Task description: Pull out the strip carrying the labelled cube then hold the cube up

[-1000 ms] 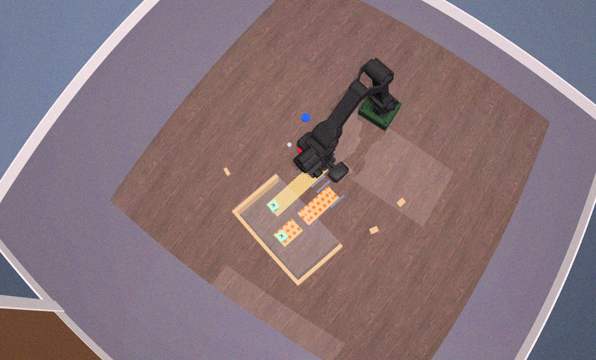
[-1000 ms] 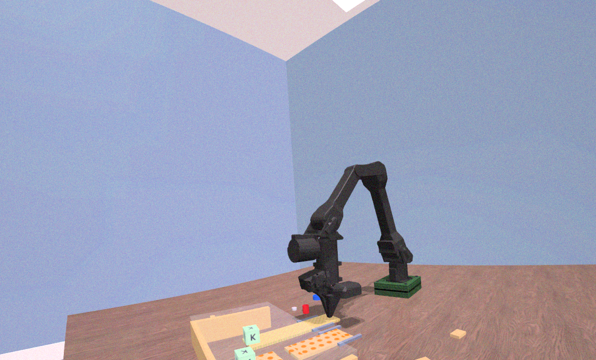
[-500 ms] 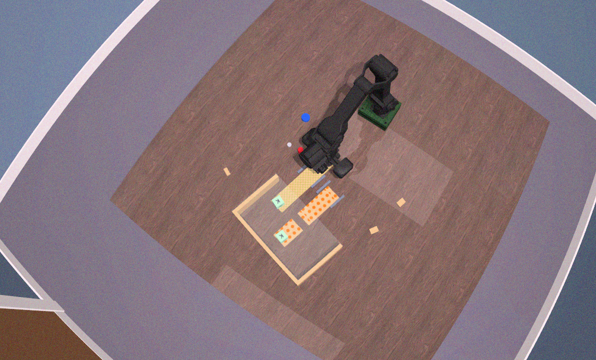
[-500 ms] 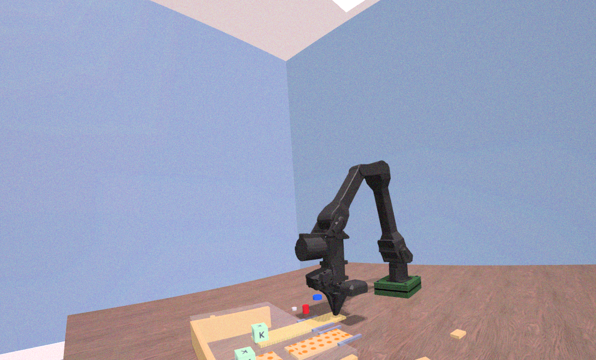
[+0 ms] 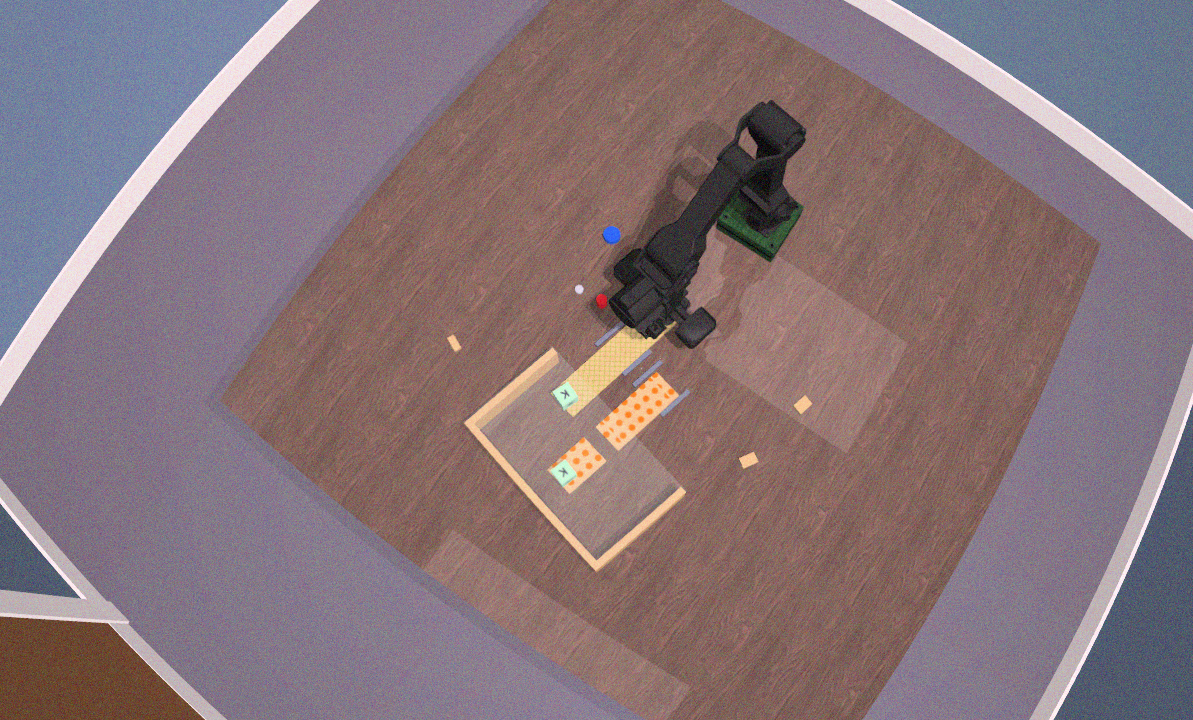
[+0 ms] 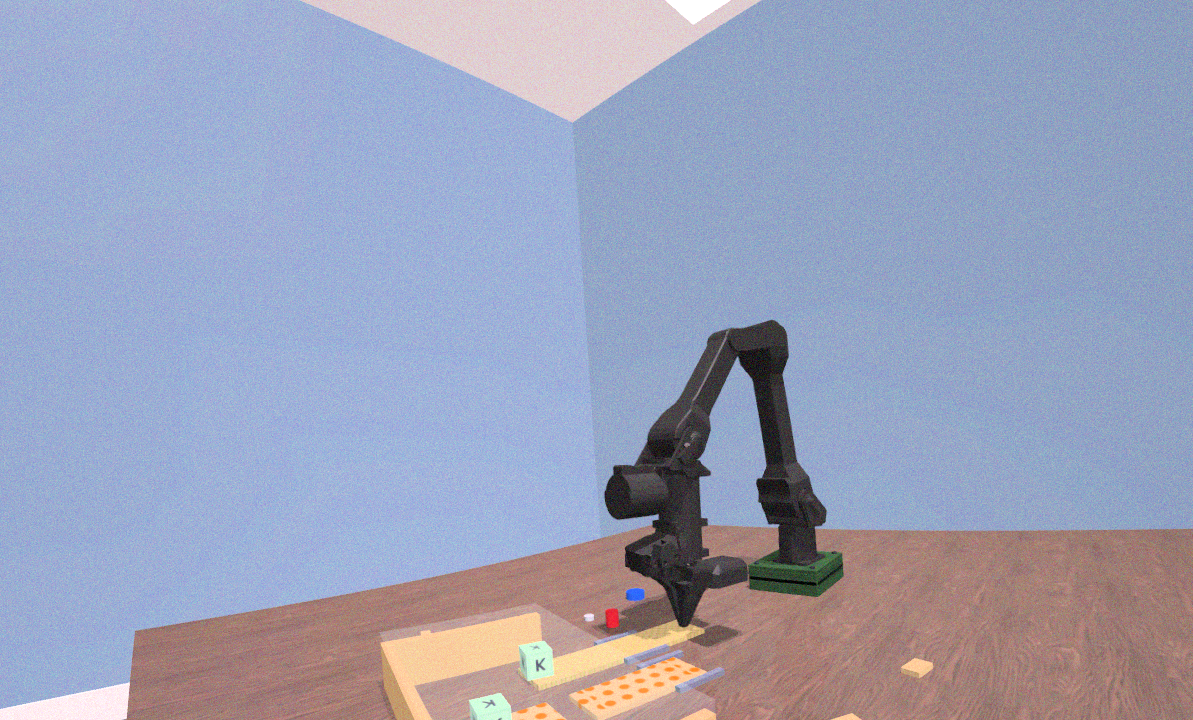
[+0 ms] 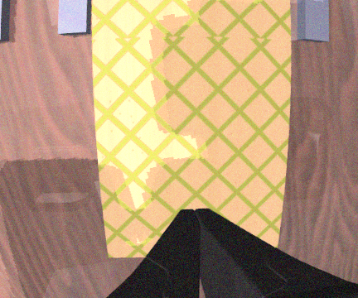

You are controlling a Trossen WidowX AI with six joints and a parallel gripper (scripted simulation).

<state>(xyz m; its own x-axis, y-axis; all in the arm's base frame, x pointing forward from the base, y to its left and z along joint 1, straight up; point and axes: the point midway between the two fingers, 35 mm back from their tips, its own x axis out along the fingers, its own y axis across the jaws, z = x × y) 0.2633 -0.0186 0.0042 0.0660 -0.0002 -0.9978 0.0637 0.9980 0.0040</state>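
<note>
A yellow cross-hatched strip (image 5: 613,362) (image 6: 582,665) (image 7: 229,124) shows no gap. A mint cube (image 5: 565,394) (image 6: 536,661) marked K stands at its far end. My gripper (image 6: 683,624) (image 7: 194,222) is shut with nothing between its fingers. Its tips are at the strip's near end, on or just above its top; contact cannot be told. An orange-dotted strip is in two parts with a gap: a long near piece (image 5: 638,411) (image 6: 636,687) and a short far piece (image 5: 585,456) (image 6: 537,711), which carries another K cube (image 5: 563,472) (image 6: 490,707).
Grey-blue rails (image 5: 637,362) (image 5: 675,402) (image 7: 313,21) flank both strips. A low wooden wall (image 5: 533,497) (image 6: 479,649) borders the cubes' area, with a clear sheet over it. A red cylinder (image 5: 601,300) (image 6: 612,617), a blue disc (image 5: 612,234) (image 6: 635,594) and a white piece (image 5: 578,289) (image 6: 588,617) lie beside the arm.
</note>
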